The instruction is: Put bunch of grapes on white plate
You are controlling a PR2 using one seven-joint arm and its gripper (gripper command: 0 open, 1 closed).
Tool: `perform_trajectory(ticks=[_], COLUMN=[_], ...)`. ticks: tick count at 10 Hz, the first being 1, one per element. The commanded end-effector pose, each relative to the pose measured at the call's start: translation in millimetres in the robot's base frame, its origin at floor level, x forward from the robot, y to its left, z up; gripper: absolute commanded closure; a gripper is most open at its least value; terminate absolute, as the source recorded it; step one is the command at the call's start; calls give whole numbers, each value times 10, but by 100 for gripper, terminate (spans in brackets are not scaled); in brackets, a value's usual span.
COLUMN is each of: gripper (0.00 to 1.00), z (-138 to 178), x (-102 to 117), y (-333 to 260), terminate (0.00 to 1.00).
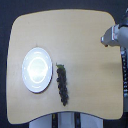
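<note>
The bunch of grapes, a long narrow dark purple-black cluster, lies on the wooden table just to the exterior view's right of the white plate. The round glossy plate holds nothing. A small green leaf sits at the cluster's top end. My gripper hovers at the table's far right edge, well away from the grapes. It is blurred, and I cannot make out how its fingers stand.
The tabletop is light wood with rounded corners. The grey arm comes in from the exterior view's upper right. Dark cabling and robot parts hang along the right edge. Pale floor and strips show below the table.
</note>
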Motion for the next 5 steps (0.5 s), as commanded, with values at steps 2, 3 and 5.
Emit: perform_trajectory(ticks=[2,3,5], gripper=[0,0,0], z=[-42,-64,-152], x=[52,48,8], y=[446,591,874], terminate=[0,0,0])
